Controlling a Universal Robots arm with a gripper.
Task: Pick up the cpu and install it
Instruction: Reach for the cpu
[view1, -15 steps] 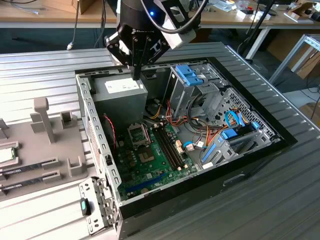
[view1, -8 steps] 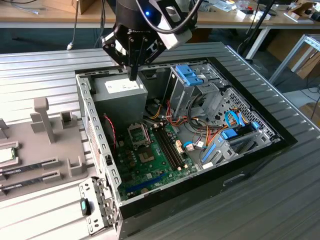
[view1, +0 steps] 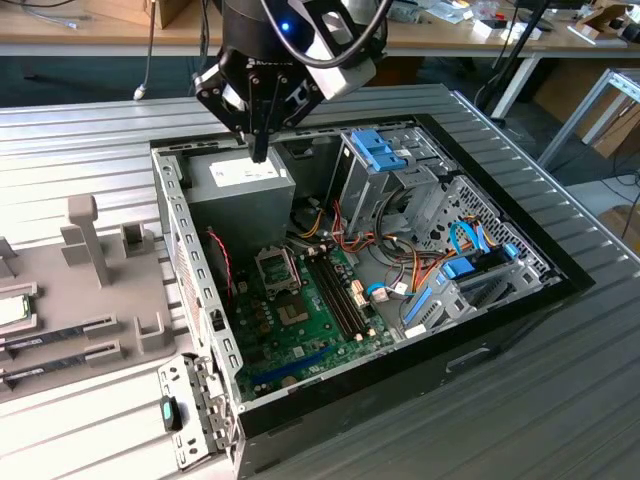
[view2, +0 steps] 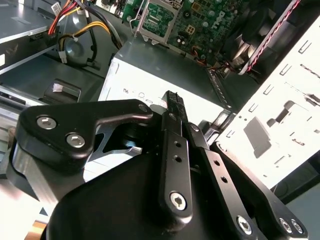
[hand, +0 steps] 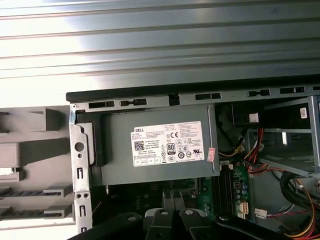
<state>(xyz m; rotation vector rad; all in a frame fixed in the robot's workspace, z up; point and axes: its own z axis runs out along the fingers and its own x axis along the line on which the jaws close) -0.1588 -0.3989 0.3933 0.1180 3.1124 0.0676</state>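
Risk, travel: the cpu (view1: 12, 310) lies on the grey fixture tray (view1: 110, 290), outside the case and well apart from the power supply (view1: 240, 185). A low sweep toward it could strike the case wall (view1: 185, 250) beside the power supply.
Risk, grasp: the chip is thin and flat, so closed fingertips would likely shove it rather than seize it.
Risk, seating: the socket (view1: 278, 270) sits just beside the power supply on the motherboard (view1: 300, 320). A chip set down tilted could damage it.
Gripper (view1: 260, 150): directly above the power supply, fingers drawn together, holding nothing, apparently clear of its top.
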